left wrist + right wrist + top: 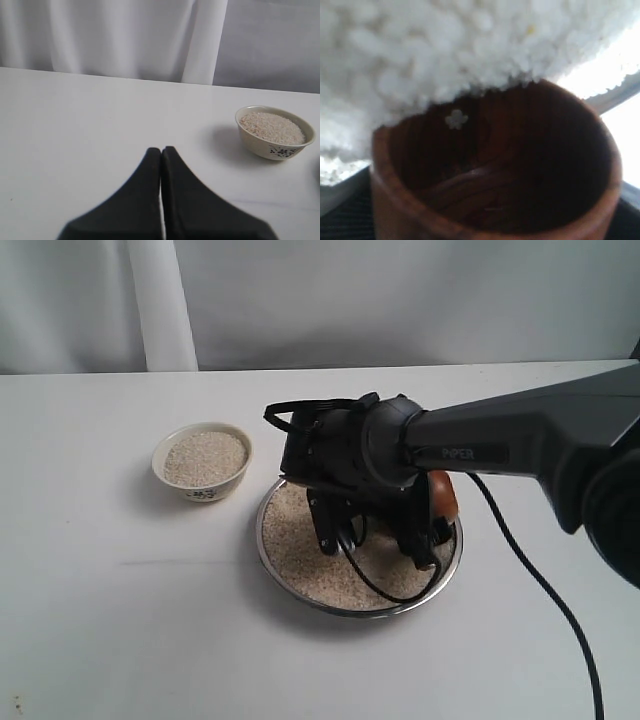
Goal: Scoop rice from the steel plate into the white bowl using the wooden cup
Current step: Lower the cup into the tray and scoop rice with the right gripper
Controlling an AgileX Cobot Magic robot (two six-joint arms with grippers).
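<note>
White tabletop (100, 620) fills the foreground; behind it hangs a pale curtain (400, 300) with one vertical fold (160, 300).

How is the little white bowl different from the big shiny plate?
The white bowl is small, deep and cream-white, but the steel plate is wide, shallow and shiny silver. The white bowl stands by itself, while the right gripper holds the wooden cup down in the steel plate. Both are round and hold rice.

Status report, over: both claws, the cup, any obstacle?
Left claw shut. Right claw grips wooden cup, mouth against rice in steel plate. Nothing blocks white bowl.
</note>
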